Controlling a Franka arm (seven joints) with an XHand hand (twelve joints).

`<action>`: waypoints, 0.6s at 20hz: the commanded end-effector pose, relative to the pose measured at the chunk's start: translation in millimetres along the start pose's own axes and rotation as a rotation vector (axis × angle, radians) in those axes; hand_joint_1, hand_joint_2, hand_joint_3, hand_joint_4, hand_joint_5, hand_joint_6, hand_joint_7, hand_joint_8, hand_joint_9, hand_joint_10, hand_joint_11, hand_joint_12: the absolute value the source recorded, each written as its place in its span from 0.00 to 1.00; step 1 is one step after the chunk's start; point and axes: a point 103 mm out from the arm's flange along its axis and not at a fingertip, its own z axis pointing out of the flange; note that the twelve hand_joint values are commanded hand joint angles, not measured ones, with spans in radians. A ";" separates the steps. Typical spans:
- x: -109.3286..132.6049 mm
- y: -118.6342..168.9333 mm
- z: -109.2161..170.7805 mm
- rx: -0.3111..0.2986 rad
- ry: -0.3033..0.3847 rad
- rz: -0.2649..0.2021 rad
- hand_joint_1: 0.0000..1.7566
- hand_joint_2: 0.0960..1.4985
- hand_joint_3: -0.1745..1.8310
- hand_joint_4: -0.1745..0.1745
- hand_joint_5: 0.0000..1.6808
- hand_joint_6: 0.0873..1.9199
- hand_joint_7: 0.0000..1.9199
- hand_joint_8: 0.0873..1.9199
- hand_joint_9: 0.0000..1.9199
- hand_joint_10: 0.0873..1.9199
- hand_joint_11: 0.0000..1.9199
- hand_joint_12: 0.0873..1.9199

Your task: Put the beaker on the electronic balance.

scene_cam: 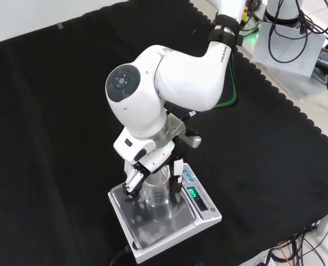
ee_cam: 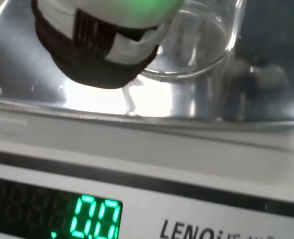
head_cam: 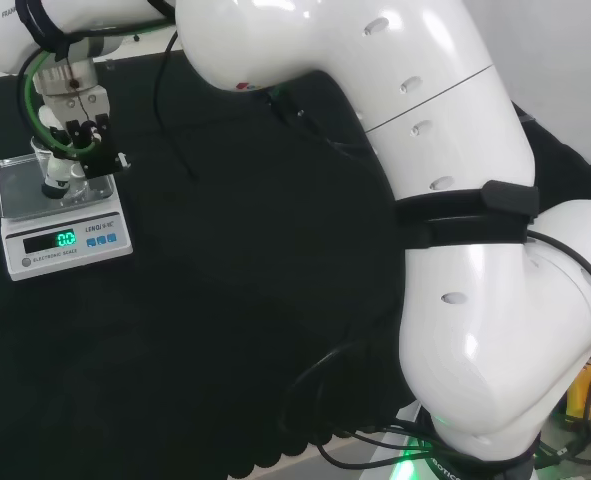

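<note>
Hand [scene_cam: 147,166] hangs over the balance [scene_cam: 166,219], fingers [scene_cam: 133,182] curled down round the beaker [scene_cam: 157,191], thumb side dark against the glass on the display side in the front view. Whether every finger touches the glass: cannot tell. Reads as a side grasp near the rim.

Beaker sits directly under and between the fingers, upright, long axis vertical, mouth up. Clear, looks empty. In the front view its base is on or just above the steel pan [scene_cam: 152,224], near the pan's middle; contact not certain. Wrist view shows the beaker [ee_cam: 196,45] base close over the shiny pan [ee_cam: 266,99], a dark fingertip [ee_cam: 94,69] beside it.

Head view: hand [head_cam: 75,140] over the pan [head_cam: 15,185], at the view's left, display toward the camera.

Judgement: placing nearly done; next is settle straight down, then let go without tipping it.
</note>
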 end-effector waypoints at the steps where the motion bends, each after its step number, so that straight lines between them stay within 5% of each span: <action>1: -4.1 -8.0 -15.8 -0.038 0.022 -0.002 0.45 0.32 0.39 0.51 0.01 0.01 0.08 0.48 0.22 0.45 0.15 0.73; 3: -5.8 -12.6 -24.8 -0.067 0.027 -0.002 0.41 0.34 0.31 0.58 0.00 0.00 0.02 0.30 0.13 0.44 0.05 0.76; 7: -11.7 -26.3 -41.7 -0.123 0.042 -0.005 0.39 0.37 0.23 0.67 0.00 0.00 0.00 0.00 0.04 0.43 0.00 0.72; 12: -25.1 -48.0 -64.4 -0.163 0.053 0.010 0.37 0.39 0.20 0.70 0.00 0.00 0.00 0.00 0.01 0.44 0.00 0.69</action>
